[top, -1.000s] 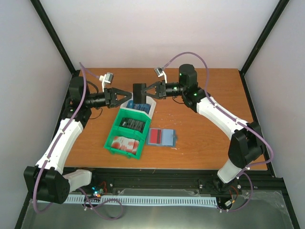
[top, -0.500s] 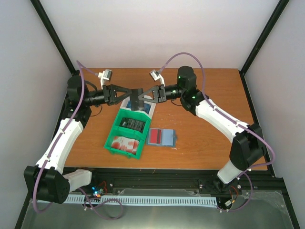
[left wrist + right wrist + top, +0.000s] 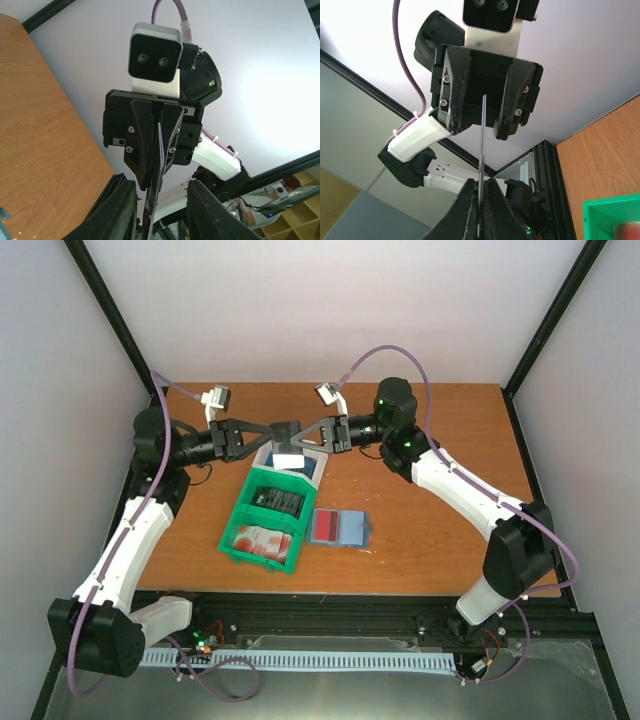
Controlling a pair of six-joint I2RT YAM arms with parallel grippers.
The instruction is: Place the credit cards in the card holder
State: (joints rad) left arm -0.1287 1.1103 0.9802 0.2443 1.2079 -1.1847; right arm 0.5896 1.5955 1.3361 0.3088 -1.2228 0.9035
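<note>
Teal and laid open on the wooden table (image 3: 430, 440), the card holder (image 3: 353, 530) sits just right of the green bin (image 3: 238, 508). It has a red card (image 3: 325, 526) in its left half and a bare grey-blue right half, probably spread flat so more cards can be slid in. The green bin holds red cards (image 3: 262, 540) in its nearest compartment and dark cards (image 3: 278, 502) in the middle one. Beyond it, in the air over the white bin (image 3: 321, 465), a dark credit card (image 3: 286, 430) is held flat between two grippers that meet tip to tip. The right gripper (image 3: 300, 431) is clamped on the card. The left gripper (image 3: 271, 431) has its jaws apart, straddling the card's other end. This looks like a handover to get a better hold for slotting. Whether a left pad touches the card cannot be told. Both wrist views show the card only as a thin line, its face hidden. The grippers cover much of the white bin, and the holder's slots are too small to make out.
</note>
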